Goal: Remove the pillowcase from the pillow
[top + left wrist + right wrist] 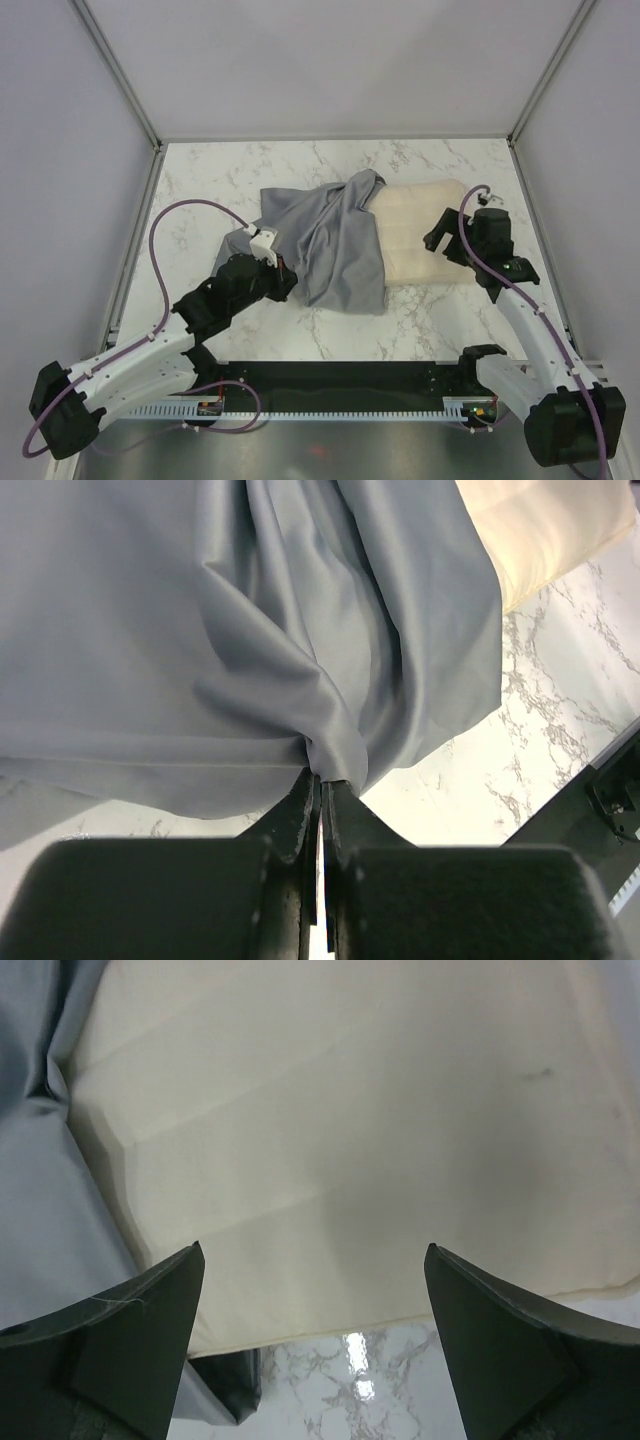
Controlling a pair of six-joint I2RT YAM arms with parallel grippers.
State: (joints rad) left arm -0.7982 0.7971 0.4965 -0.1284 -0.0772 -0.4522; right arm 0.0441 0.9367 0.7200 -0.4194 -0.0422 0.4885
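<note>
Where the white marble-veined table [425, 322] lies nearest, the left claw [320, 780] pinches tight on a fold of the smooth, crumpled grey pillowcase [325, 245]. Farther right, the right claw [312, 1250] gapes wide and empty above the plump cream pillow [420, 235], whose left end the fabric covers.

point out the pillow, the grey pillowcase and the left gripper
pillow [425, 235], top view, middle of its bare cream surface
pillowcase [335, 255], top view, centre of the bunched grey fabric
left gripper [320, 780], left wrist view, between its shut fingertips
</note>
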